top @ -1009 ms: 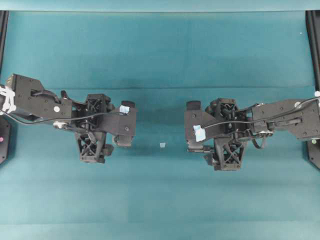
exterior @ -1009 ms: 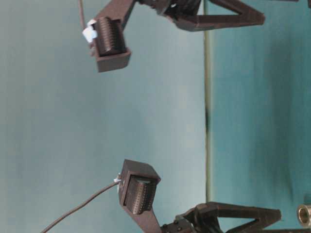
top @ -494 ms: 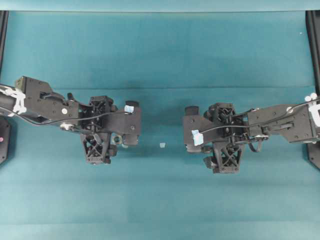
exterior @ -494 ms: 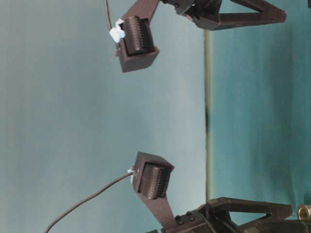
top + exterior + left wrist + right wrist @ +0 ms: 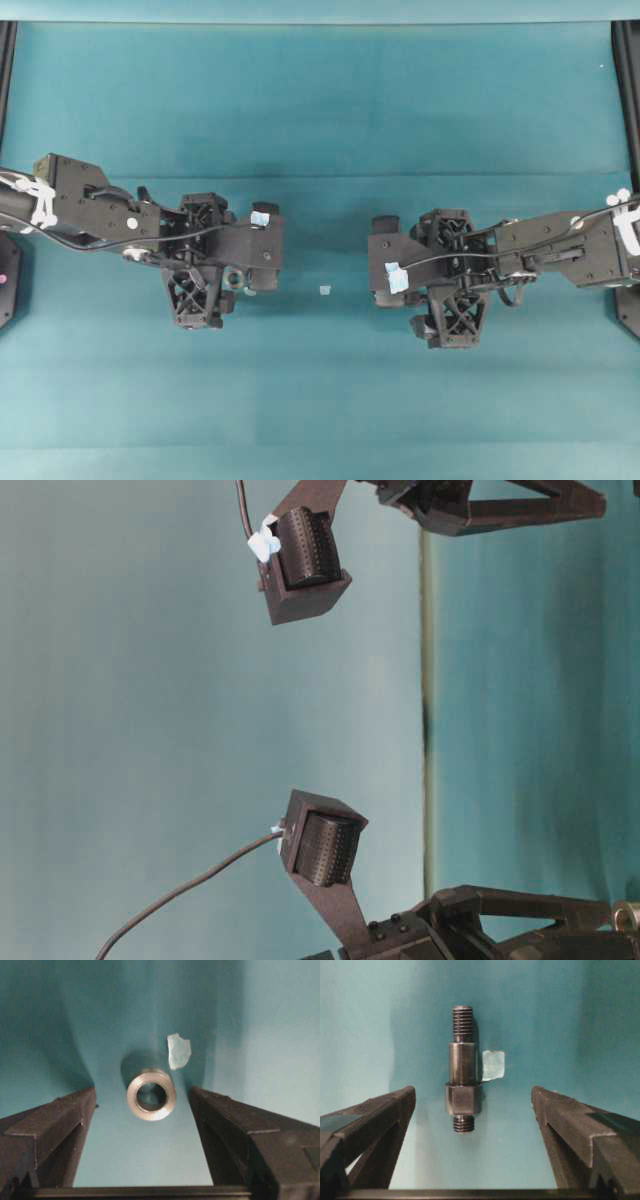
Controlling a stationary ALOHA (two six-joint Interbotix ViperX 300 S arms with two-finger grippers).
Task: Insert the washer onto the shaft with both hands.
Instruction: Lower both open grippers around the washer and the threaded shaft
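The washer, a thick silver ring with a dark hole, rests on the teal mat centred between the fingers of my left gripper, which is open and touches nothing. From overhead the washer shows beside the left gripper. The shaft, a dark stepped rod with threaded ends, lies flat on the mat, pointing away, between the wide-open fingers of my right gripper, nearer the left finger. Overhead, the right gripper partly hides the shaft.
A pale blue tape scrap lies just beyond the washer and another beside the shaft. A third scrap sits on the mat between the two arms. Black frame rails run along the side edges.
Both arms have moved inward and lowered toward the mat. The left gripper now straddles the washer and the right one the shaft. Both jaws stayed open.
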